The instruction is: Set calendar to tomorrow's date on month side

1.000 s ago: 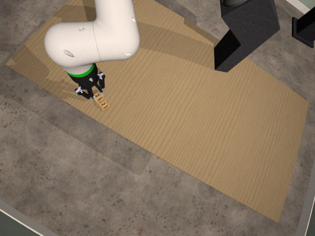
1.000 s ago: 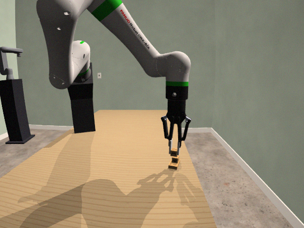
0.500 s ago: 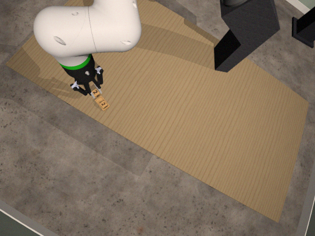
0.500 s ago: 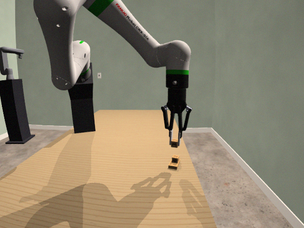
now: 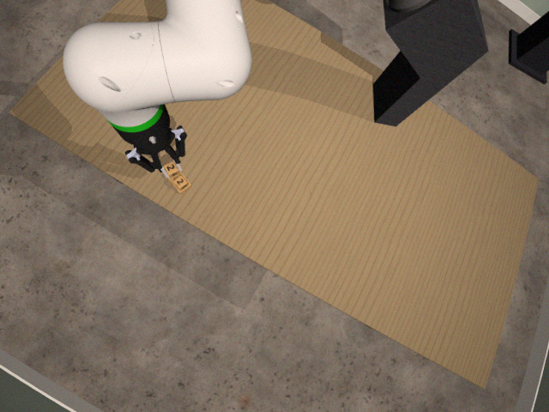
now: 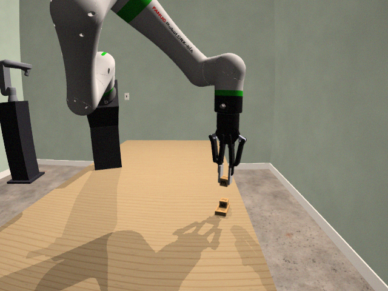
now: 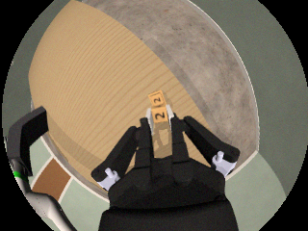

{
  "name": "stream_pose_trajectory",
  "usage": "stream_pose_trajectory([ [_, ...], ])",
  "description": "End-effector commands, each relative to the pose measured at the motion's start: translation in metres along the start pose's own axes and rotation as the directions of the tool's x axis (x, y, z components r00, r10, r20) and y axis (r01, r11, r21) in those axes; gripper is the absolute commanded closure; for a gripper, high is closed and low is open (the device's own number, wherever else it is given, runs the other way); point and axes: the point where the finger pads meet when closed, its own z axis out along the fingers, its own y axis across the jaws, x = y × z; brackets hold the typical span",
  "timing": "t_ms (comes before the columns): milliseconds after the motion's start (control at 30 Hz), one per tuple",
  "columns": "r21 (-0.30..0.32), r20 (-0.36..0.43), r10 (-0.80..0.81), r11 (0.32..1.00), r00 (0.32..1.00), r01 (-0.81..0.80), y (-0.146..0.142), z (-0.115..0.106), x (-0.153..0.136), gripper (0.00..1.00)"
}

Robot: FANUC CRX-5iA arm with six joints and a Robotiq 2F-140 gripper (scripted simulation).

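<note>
High over the table [image 5: 310, 177] [image 6: 169, 188] [image 7: 96, 63], my gripper [image 5: 171, 169] [image 6: 224, 180] [image 7: 159, 112] is clamped on the held cube [image 5: 171, 167] [image 6: 224, 181] [image 7: 160, 115]. Below sits the tray [image 5: 185, 188] [image 6: 220, 214] [image 7: 155, 92], 1 seated cube [image 5: 179, 180] [image 6: 223, 203] [image 7: 157, 99] inside. Steady grip now; I'd turn clear of that neighbour, check the digit's upright, then lower square and flat, releasing only once seated.

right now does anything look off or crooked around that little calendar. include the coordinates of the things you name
Nothing looks spilled or damaged. One small orange wooden cube [image 5: 171, 167] [image 6: 224, 181] [image 7: 160, 115] hangs above the orange wooden tray [image 6: 220, 214], gripped by the black hand [image 5: 172, 168] [image 6: 224, 181] [image 7: 159, 112], so the calendar is one cube short; that looks like handling, not a fault. The other cube [image 6: 224, 202] [image 7: 156, 99] sits in the tray.
</note>
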Motion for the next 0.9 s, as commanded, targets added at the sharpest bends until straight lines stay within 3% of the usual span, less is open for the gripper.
stream_pose_trajectory([
  [0, -0.007, 0.006, 0.158, 0.987, 0.987, -0.158, -0.002, 0.002, 0.018, 0.76],
  [67, -0.007, 0.006, 0.158, 0.987, 0.987, -0.158, -0.002, 0.002, 0.018, 0.76],
  [133, -0.006, 0.005, 0.287, 0.958, 0.958, -0.287, -0.004, 0.003, 0.033, 0.76],
  [267, -0.006, 0.004, 0.383, 0.924, 0.924, -0.383, -0.005, 0.004, 0.045, 0.76],
  [567, -0.007, 0.002, 0.644, 0.765, 0.765, -0.644, -0.012, 0.007, 0.08, 0.76],
  [633, -0.007, 0.002, 0.644, 0.765, 0.765, -0.644, -0.012, 0.007, 0.08, 0.76],
  [700, -0.008, 0.001, 0.729, 0.684, 0.684, -0.729, -0.014, 0.007, 0.094, 0.76],
  [867, -0.009, -0.001, 0.823, 0.568, 0.568, -0.823, -0.018, 0.008, 0.111, 0.76],
])
